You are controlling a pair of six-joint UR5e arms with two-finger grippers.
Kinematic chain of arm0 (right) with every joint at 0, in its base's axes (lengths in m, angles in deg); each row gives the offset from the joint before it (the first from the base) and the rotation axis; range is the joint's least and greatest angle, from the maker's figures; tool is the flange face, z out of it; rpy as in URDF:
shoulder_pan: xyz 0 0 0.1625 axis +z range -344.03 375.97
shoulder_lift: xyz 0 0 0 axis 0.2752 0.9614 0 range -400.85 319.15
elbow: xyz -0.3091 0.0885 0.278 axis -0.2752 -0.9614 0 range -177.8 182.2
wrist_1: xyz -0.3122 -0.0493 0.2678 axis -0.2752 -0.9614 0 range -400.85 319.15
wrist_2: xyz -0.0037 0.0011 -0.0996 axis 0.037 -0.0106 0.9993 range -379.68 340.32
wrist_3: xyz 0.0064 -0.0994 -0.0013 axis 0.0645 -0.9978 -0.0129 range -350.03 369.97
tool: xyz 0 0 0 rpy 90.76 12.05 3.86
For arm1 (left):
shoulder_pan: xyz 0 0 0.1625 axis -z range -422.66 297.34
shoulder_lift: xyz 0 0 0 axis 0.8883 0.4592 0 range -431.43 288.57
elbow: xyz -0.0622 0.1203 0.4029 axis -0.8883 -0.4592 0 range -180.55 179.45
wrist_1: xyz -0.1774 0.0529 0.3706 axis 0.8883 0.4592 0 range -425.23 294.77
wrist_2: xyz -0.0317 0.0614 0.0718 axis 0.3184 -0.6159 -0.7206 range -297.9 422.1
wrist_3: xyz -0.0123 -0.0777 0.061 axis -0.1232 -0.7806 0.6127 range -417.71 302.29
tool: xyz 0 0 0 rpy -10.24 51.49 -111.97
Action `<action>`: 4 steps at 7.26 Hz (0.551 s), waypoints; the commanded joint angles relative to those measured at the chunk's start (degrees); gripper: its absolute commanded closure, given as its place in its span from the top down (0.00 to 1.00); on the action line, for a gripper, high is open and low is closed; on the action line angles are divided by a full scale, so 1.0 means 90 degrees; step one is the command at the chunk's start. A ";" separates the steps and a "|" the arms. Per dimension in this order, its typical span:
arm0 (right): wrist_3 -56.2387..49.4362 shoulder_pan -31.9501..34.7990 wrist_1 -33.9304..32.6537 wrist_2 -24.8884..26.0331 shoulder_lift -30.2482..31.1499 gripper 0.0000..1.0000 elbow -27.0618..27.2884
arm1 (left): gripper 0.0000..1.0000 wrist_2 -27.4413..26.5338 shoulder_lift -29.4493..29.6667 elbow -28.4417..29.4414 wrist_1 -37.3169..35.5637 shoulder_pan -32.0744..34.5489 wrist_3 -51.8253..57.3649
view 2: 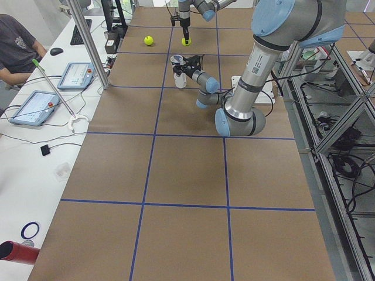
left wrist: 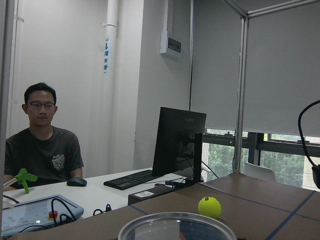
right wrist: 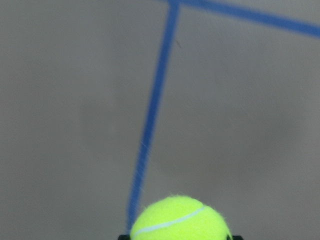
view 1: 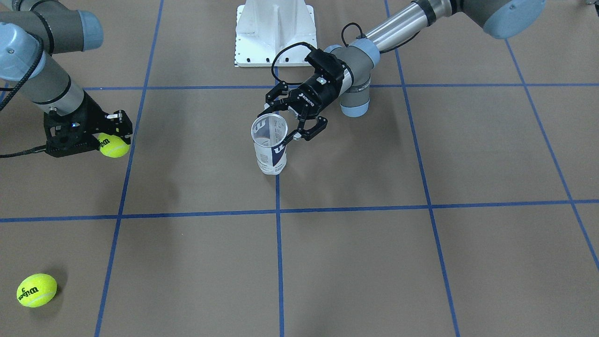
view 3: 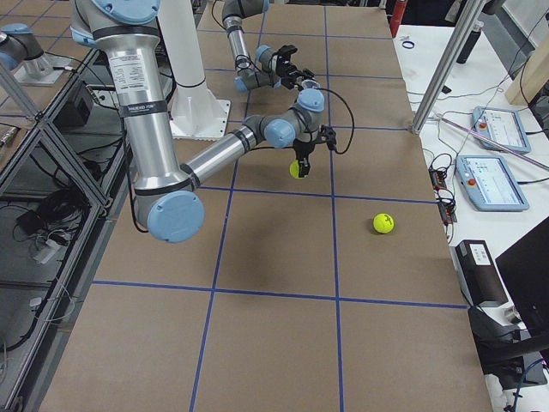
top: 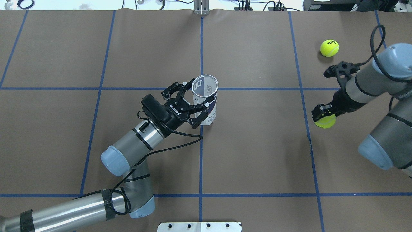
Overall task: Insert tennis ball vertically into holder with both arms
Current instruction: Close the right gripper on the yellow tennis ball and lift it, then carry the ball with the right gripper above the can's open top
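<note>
A brown tabletop [top: 257, 154] is marked into squares by blue tape lines [top: 201, 161]. A white pedestal base [view 1: 273, 32] stands at its robot-side edge. Along a white side tabletop [view 2: 35, 170] lie two teach pendants [view 2: 77, 75] [view 2: 34, 108], a red cylinder [view 2: 17, 252] and a blue ring [view 2: 30, 229]. A person [left wrist: 42, 150] sits there, near a mouse [left wrist: 76, 182], keyboard [left wrist: 132, 178] and dark monitor [left wrist: 177, 140]

Clear holder [top: 206, 104] upright mid-table, yellow tennis ball [top: 325, 121] gripped well apart
</note>
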 commanded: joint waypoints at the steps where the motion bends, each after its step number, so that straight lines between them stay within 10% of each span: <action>1: 0.1026 0.0230 -0.0633 -0.0498 -0.1073 0.00 0.0096 | 0.78 0.0000 0.0004 0.0019 0.0009 -0.0015 0.0000; 4: 0.2706 0.0231 -0.0643 -0.0637 -0.2088 0.00 0.0135 | 0.79 0.0009 -0.0006 0.0039 0.0019 -0.0015 0.0000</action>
